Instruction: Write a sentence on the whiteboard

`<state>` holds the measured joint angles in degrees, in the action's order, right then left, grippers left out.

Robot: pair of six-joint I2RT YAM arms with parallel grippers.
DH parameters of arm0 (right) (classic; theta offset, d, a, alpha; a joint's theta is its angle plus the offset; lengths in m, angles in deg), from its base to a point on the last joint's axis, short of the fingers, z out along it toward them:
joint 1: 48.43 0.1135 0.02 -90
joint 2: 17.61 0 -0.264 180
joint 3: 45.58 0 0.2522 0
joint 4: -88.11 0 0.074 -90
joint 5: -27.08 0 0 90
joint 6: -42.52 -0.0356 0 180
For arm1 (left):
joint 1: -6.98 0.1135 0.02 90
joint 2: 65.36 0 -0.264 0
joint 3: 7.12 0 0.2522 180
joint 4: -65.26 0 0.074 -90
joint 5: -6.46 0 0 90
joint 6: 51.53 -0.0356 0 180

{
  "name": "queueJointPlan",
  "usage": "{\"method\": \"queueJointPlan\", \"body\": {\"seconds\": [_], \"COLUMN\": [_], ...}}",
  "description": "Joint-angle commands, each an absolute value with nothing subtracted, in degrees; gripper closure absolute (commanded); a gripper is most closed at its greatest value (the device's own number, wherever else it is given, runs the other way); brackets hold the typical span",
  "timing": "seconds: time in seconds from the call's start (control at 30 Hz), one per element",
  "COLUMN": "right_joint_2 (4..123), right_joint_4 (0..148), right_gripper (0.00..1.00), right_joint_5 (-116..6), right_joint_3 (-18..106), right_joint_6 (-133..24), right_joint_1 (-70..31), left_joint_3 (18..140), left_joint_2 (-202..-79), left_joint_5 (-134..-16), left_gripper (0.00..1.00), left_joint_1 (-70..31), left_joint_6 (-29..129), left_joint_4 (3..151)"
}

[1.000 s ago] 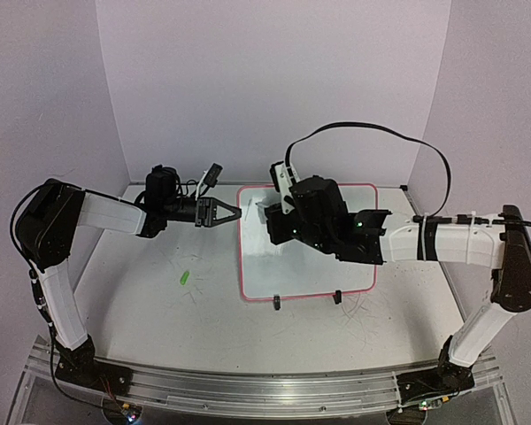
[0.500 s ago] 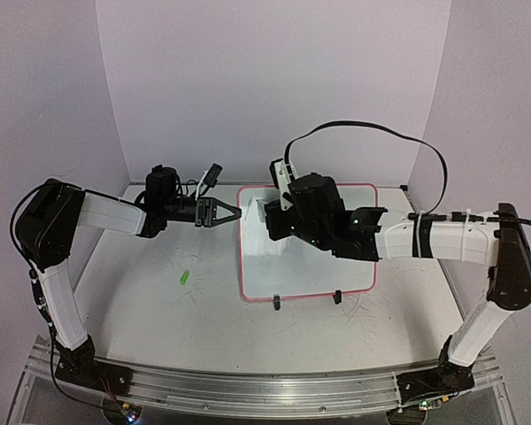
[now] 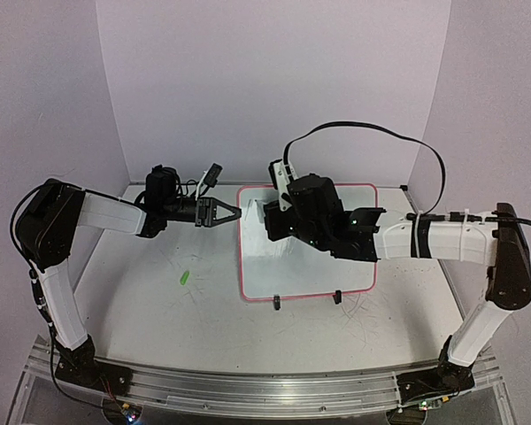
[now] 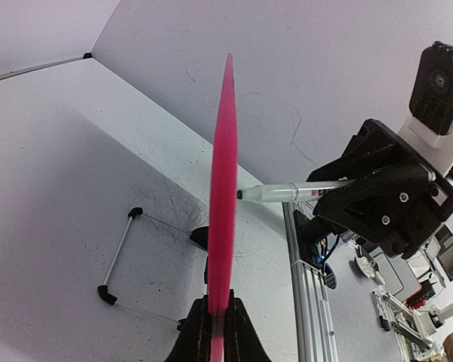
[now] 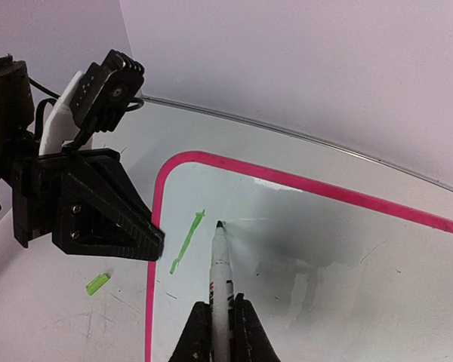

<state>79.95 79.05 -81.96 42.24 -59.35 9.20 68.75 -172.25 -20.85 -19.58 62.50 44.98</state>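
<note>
Top view: whiteboard [image 3: 310,270] sits mid-worktop [image 3: 142,301], long axis L–R; left end effector [image 3: 234,213] grips its left frame edge, right end effector [image 3: 270,223] is over the far-left corner, so right arm is the nearer one for writing. Left wrist: board seen edge-on, jaws clamped on the pink rim; marker [image 4: 287,192] comes in from the right, tip seems to touch the face. Right wrist: jaws together round the marker, its long axis pointing at the far-left corner; bare board lies right of the tip, so strokes should prob. run that way. No sentence legible, only a light-green streak [image 5: 186,243] by the tip, ink or reflection, can't tell
</note>
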Motion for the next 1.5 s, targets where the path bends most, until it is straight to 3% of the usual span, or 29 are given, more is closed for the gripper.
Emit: {"method": "queueJointPlan", "body": {"seconds": [0.0,1.47], "right_joint_2": [80.86,79.58], "right_joint_4": [79.12,78.83], "right_gripper": [1.00,1.00], "right_joint_5": [-82.83,-83.99], "right_joint_3": [42.96,38.66], "right_joint_6": [-60.68,-64.50], "right_joint_1": [8.97,10.54], "left_joint_3": [69.03,68.98], "left_joint_2": [-169.66,-169.59], "left_joint_5": [-18.40,-18.48], "left_gripper": [1.00,1.00], "left_joint_1": [-20.09,-20.09], "left_joint_6": [62.38,62.38], "left_joint_4": [43.94,43.89]}}
